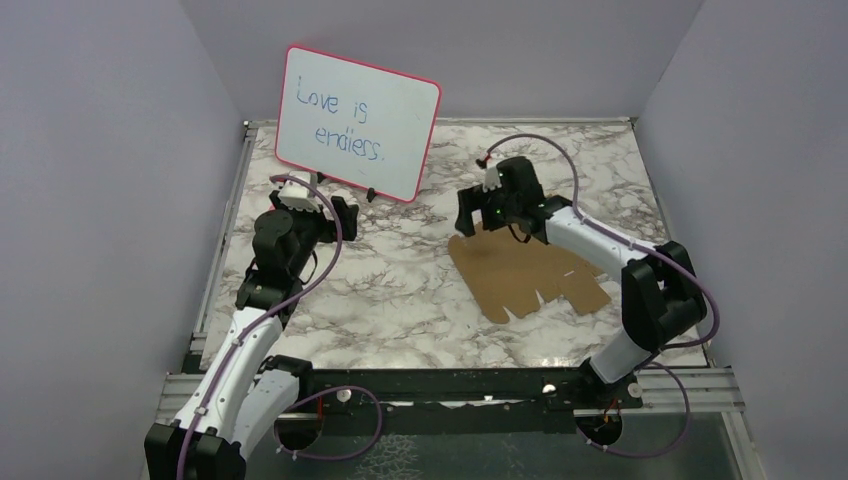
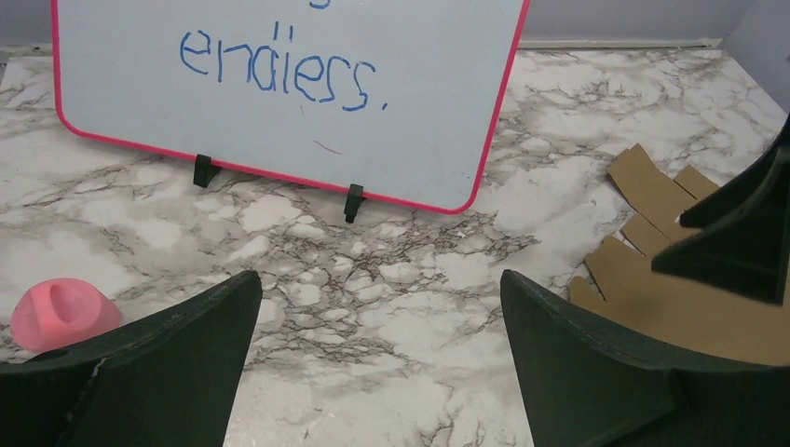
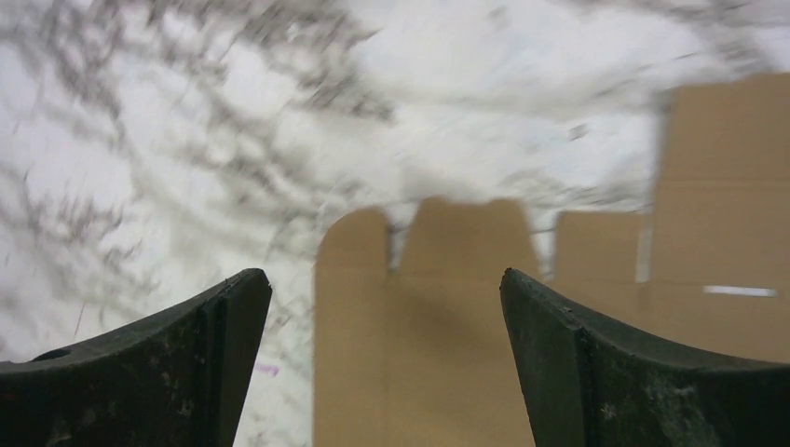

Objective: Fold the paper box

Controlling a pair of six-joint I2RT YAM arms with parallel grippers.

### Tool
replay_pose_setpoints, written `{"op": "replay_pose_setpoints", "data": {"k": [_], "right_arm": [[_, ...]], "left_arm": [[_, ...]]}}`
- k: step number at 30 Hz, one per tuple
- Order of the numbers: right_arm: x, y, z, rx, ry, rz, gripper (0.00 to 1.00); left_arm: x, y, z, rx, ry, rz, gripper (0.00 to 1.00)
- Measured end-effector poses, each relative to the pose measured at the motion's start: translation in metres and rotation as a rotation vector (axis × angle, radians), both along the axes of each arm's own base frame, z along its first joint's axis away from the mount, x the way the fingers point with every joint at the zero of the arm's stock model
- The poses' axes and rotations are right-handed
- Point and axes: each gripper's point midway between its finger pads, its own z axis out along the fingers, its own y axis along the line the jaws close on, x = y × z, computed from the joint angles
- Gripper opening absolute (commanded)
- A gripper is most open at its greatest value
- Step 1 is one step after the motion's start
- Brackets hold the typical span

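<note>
1. Paper box (image 1: 530, 275) lies flat, unfolded, on the worktop's (image 1: 400, 290) right side.
2. Right claw (image 3: 385, 284) hangs spread over its flaps; left claw (image 2: 377, 279) spread, well apart.
3. Likely light, thin, creasable: pinch an edge flap.

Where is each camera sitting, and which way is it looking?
Top view: high behind the robot, looking down on the marble table; the left arm and right arm show.
Left wrist: on the left arm, facing the pink-framed whiteboard across the table; its open left tool shows.
Right wrist: on the right arm, looking down at the flat brown cardboard sheet; its open right tool shows.
Shared: all three see the cardboard sheet.
</note>
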Motion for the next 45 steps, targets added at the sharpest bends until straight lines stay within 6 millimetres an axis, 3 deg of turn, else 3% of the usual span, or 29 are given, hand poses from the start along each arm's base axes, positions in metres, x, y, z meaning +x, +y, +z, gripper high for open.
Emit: {"op": "replay_pose_setpoints", "data": {"k": [4, 7, 10, 15, 20, 28, 32, 38, 45], "right_arm": [[0.057, -0.041, 0.018, 0.037, -0.075, -0.180, 1.00], [0.089, -0.074, 0.008, 0.044, -0.083, -0.307, 1.00], [0.110, -0.094, -0.013, 0.030, -0.066, -0.387, 1.00], [0.134, -0.093, -0.039, 0.009, -0.039, -0.417, 1.00], [0.140, -0.091, -0.054, -0.001, -0.017, -0.418, 1.00], [0.132, -0.080, -0.064, 0.006, 0.017, -0.371, 1.00], [0.117, -0.065, -0.070, 0.004, 0.026, -0.311, 1.00], [0.078, -0.018, -0.071, 0.004, 0.035, -0.146, 1.00], [0.013, 0.042, -0.071, 0.006, 0.049, 0.114, 1.00]], "left_arm": [[0.001, -0.001, 0.001, 0.000, 0.001, -0.006, 0.99], [0.001, -0.001, 0.001, 0.003, 0.001, -0.008, 0.99], [0.000, -0.002, 0.001, 0.005, 0.000, -0.011, 0.99], [-0.001, -0.007, 0.001, 0.008, -0.001, -0.031, 0.99], [-0.003, -0.008, 0.003, 0.008, -0.008, -0.040, 0.99], [-0.005, -0.015, 0.004, 0.006, -0.012, -0.076, 0.99], [-0.006, -0.018, 0.003, 0.004, -0.007, -0.093, 0.99], [-0.006, -0.022, 0.000, 0.003, 0.004, -0.116, 0.99], [-0.005, -0.023, -0.004, 0.004, 0.015, -0.123, 0.99]]}}
